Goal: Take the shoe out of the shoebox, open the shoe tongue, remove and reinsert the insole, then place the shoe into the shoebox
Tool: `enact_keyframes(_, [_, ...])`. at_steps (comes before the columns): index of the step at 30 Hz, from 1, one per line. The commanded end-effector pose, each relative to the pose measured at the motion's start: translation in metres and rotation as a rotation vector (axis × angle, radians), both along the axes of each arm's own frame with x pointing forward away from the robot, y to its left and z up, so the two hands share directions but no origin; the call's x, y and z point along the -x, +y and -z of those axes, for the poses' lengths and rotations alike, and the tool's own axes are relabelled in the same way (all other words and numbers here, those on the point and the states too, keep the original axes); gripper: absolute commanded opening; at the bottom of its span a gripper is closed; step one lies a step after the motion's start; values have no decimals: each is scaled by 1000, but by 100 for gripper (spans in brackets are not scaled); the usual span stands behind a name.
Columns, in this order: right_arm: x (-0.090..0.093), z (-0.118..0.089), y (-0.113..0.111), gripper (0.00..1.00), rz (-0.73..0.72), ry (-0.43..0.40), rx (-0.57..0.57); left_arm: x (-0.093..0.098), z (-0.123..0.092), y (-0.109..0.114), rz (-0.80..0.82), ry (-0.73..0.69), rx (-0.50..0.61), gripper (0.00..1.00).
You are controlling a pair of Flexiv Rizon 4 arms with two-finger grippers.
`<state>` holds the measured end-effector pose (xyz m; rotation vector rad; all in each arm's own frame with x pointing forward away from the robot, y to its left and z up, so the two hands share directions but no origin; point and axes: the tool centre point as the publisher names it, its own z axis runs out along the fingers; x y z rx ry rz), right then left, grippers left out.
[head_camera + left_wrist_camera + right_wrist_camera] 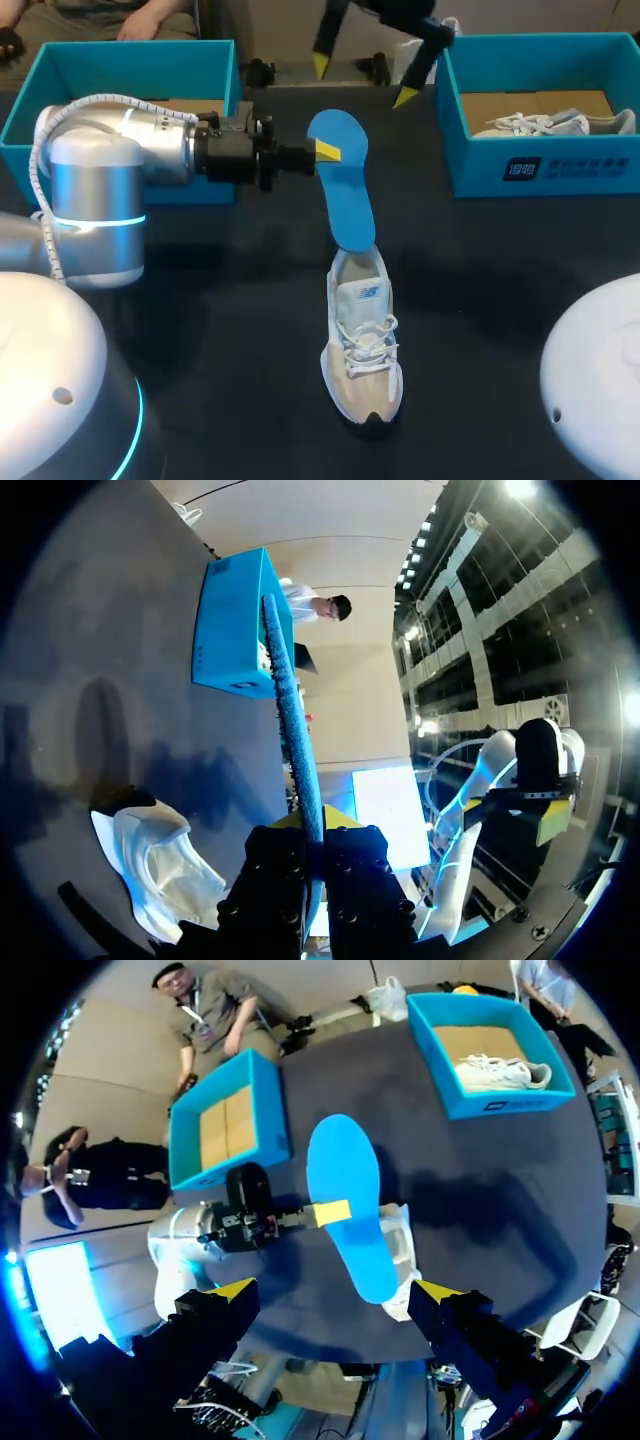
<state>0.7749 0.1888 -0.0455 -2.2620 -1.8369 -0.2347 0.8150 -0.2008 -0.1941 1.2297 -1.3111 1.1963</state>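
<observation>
A blue insole is held roughly flat over the table, its near end toward the heel opening of the white and beige shoe. Whether it touches the shoe I cannot tell. My left gripper is shut on the insole's far part from the side. The left wrist view shows the insole edge-on, pinched between that gripper's fingers, with the shoe beside it. My right gripper hovers high above the table's far side, open and holding nothing. From above, its own view shows the insole and the shoe beyond its spread tips.
A blue shoebox with a cardboard bottom stands at the back left, behind my left arm. At the back right, another blue shoebox holds a second white shoe. Both arm bases sit at the near corners.
</observation>
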Motion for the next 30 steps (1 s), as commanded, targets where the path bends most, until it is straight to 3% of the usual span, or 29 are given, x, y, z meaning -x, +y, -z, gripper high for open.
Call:
enact_keyframes(1, [1, 1, 11, 100, -10, 53, 299, 1, 0, 0, 0, 0, -3, 0])
enact_keyframes(6, [2, 12, 19, 100, 2, 87, 325, 1, 0, 0, 0, 0, -3, 0])
enact_keyframes(15, [6, 16, 7, 100, 47, 57, 154, 1, 0, 0, 0, 0, -3, 0])
enact_keyframes(24, [-3, 18, -23, 100, 74, 57, -127, 1, 0, 0, 0, 0, -3, 0])
enact_keyframes(30, [-5, 18, -35, 100, 77, 24, -374, 1, 0, 0, 0, 0, -3, 0])
